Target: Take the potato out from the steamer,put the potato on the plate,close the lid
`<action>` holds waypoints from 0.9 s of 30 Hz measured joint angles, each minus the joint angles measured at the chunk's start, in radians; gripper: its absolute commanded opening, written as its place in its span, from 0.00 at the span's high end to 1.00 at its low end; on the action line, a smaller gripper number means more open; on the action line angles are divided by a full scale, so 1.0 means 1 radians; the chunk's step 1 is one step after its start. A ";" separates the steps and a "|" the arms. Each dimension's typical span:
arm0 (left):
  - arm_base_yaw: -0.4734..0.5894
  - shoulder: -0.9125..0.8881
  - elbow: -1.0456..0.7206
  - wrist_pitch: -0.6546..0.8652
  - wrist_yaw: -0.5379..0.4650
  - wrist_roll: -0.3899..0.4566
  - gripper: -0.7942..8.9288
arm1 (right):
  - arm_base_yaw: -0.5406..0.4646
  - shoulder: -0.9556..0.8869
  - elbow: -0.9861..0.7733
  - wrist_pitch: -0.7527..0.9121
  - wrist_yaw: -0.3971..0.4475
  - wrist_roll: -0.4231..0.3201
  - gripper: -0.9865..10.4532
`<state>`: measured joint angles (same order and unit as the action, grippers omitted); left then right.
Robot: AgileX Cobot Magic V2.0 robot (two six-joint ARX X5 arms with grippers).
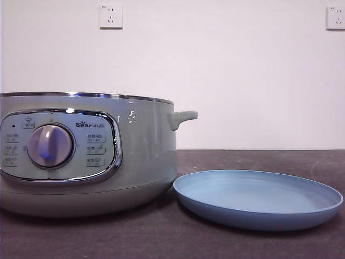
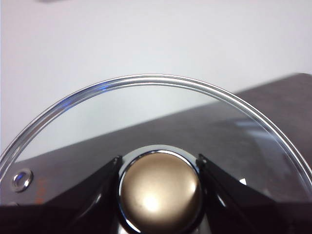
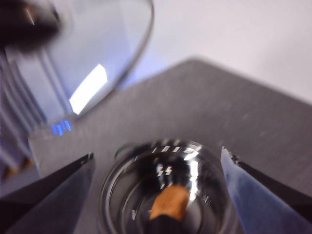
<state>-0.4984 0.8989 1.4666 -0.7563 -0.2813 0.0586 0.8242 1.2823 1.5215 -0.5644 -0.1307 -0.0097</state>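
Observation:
The pale green steamer (image 1: 86,156) stands at the left of the front view with no lid on it. The light-blue plate (image 1: 257,198) lies empty beside it on the right. My left gripper (image 2: 158,159) is shut on the knob of the glass lid (image 2: 146,112), holding it in the air. My right gripper (image 3: 157,155) is open above the steamer (image 3: 122,195), whose shiny inside holds the orange-brown potato (image 3: 168,202). The raised lid (image 3: 97,48) also shows in the right wrist view, off to one side of the pot. Neither arm appears in the front view.
The dark table (image 1: 269,159) runs back to a white wall with two sockets (image 1: 110,16). The steamer's small side handle (image 1: 183,117) sticks out toward the plate. A dark blurred shape, likely the other arm (image 3: 24,22), sits by the lid.

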 measured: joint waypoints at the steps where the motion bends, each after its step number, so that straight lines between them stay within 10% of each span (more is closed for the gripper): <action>1: 0.000 -0.025 0.000 -0.015 -0.040 0.003 0.93 | 0.028 0.048 0.037 -0.032 0.028 -0.006 0.53; 10: 0.002 -0.239 0.005 -0.161 -0.299 0.035 0.93 | 0.086 0.407 0.385 -0.268 0.136 0.006 0.53; 27: 0.002 -0.307 0.013 -0.383 -0.313 -0.001 0.93 | 0.046 0.720 0.588 -0.353 0.105 0.097 0.52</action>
<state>-0.4969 0.5915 1.4796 -1.1397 -0.5941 0.0574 0.8700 2.0022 2.1098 -0.9176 -0.0261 0.0868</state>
